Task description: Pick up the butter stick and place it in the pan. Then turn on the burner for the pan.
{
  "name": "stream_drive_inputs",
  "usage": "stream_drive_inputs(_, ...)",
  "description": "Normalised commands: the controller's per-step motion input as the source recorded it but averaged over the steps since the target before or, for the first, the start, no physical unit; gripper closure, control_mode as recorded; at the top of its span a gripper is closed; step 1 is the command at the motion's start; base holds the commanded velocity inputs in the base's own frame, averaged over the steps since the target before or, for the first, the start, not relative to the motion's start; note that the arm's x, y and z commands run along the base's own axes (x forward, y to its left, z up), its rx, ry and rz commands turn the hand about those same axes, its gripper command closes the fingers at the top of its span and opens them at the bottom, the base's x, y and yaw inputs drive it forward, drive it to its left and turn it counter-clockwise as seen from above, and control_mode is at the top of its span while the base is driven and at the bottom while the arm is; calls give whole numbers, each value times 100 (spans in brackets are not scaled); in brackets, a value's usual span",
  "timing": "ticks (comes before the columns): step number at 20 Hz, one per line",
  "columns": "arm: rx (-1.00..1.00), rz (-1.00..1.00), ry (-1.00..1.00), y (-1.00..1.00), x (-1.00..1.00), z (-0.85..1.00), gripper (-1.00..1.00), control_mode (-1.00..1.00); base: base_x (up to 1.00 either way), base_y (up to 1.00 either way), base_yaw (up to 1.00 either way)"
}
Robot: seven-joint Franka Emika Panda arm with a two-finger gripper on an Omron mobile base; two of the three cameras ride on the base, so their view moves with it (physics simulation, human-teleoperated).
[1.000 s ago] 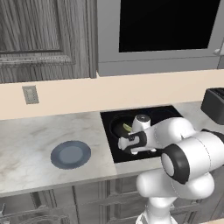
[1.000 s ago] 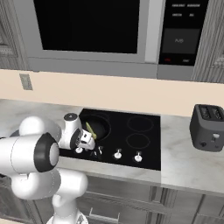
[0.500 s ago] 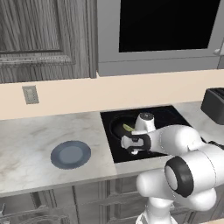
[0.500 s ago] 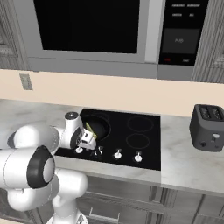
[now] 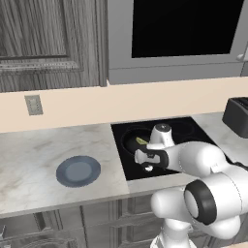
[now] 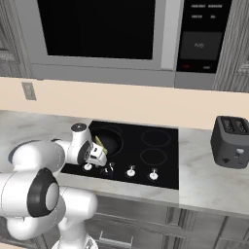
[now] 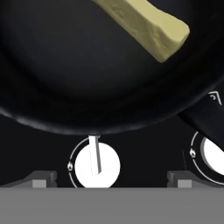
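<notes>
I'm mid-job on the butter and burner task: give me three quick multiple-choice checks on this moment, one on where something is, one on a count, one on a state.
1. Where is the pale-yellow butter stick?
A. On the round blue-grey plate
B. Inside the round matte black pan
C. On the marble counter

2. How many white knobs line the front edge of the glossy black cooktop in the right base view?
A. Two
B. Four
C. Six

3. How does the gripper stand?
A. Open, its tips either side of a knob
B. Shut on the butter
C. Shut on the pan rim

Key: 1 B, the butter stick lies in the pan, the plate bare. 2 B, four knobs along the cooktop. 3 A, the gripper holds its tips apart around a white knob.
</notes>
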Motion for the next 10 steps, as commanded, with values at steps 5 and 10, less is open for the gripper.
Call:
stream_drive_inputs(5, 0, 0, 0, 0, 0, -16, -100, -100, 0, 0, 0)
stream_drive_inputs(10, 0, 0, 0, 7, 0, -20, -100, -100, 0, 0, 0)
